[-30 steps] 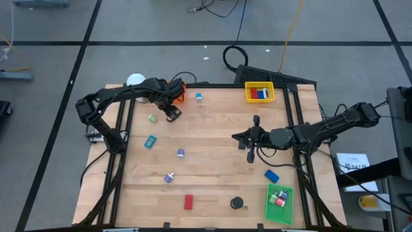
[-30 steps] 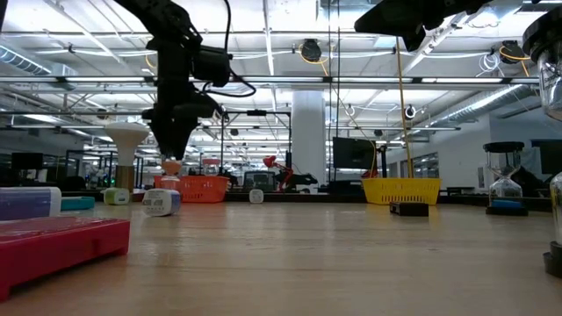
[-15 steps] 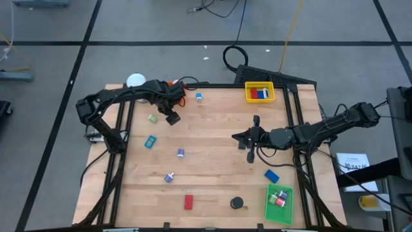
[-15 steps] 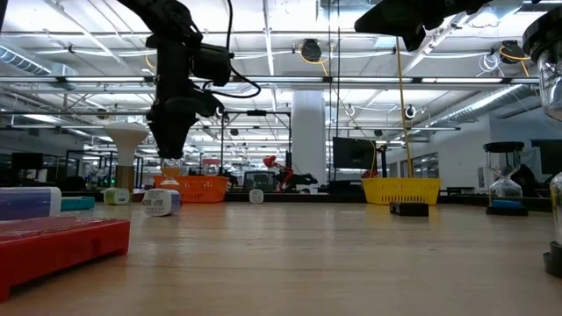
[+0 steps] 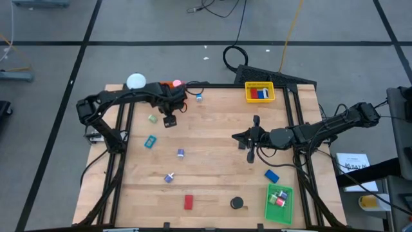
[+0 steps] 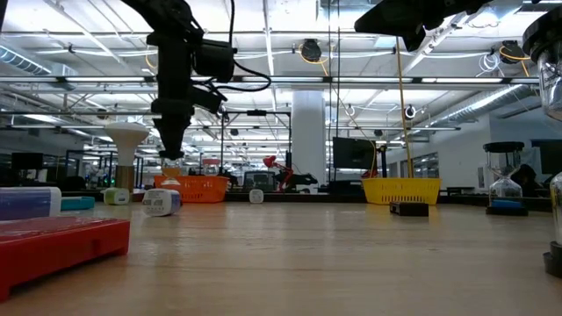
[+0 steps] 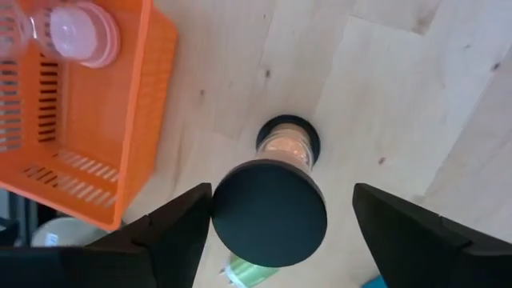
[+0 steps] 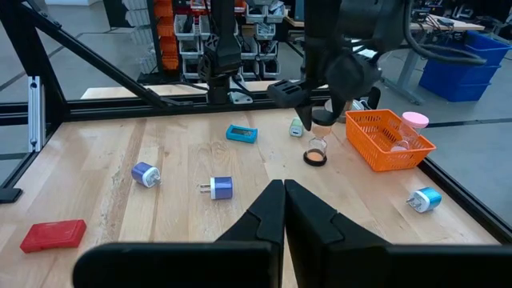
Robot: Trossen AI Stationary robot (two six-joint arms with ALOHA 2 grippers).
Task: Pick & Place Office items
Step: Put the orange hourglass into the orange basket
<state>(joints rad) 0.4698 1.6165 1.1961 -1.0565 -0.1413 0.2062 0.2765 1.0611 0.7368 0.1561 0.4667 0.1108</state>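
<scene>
**A:** Where is the sand timer point(image 7: 270, 218) standing?

**B:** Upright on the table point(image 5: 212, 177). Counting the far edge in the high view as twelve, it is toward eleven o'clock from the table's middle. The orange tray point(image 7: 157, 96) is just beside it at about twelve, and the two do not touch.

**A:** And the left gripper point(image 7: 282, 200)?

**B:** Directly above it, spread wide. One finger stands clear on each side of the black top cap, and it holds nothing. The right gripper point(image 8: 282, 198) hangs near mid-table, at about three o'clock from the middle, with its fingers pressed together and empty.

**A:** How will it handle?

**B:** I'd judge it light and stiff, but tall on a narrow base, so a nudge could tip it. The glass waist looks fragile and slick.

**A:** So where should it grip?

**B:** Probably across the rim of the top cap or just under it, square and centred, closing gently. The bulb is best avoided.
</scene>
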